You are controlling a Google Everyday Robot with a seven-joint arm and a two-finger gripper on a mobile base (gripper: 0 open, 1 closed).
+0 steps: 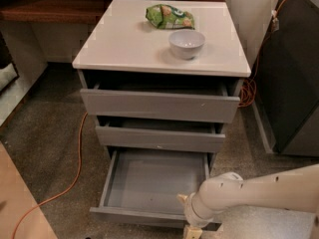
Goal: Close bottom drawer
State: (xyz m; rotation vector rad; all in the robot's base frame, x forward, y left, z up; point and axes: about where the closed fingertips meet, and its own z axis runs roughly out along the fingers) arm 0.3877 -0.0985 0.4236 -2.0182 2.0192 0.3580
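The bottom drawer [149, 180] of the white-topped cabinet [124, 49] is pulled far out and shows an empty grey tray. Its flat front runs along the lower edge of the view. The middle drawer [159, 139] and the top drawer [159, 106] above it each stand slightly out. My white arm comes in from the right, and my gripper [192, 229] is at the right end of the bottom drawer's front, low at the frame's bottom edge. Only a fingertip of it is cut off by the frame.
A white bowl [186, 43] and a green snack bag [169, 16] lie on the cabinet top. An orange cable [75, 168] runs over the floor to the left. A dark cabinet [294, 73] stands at the right, a wooden shelf [45, 9] at the back left.
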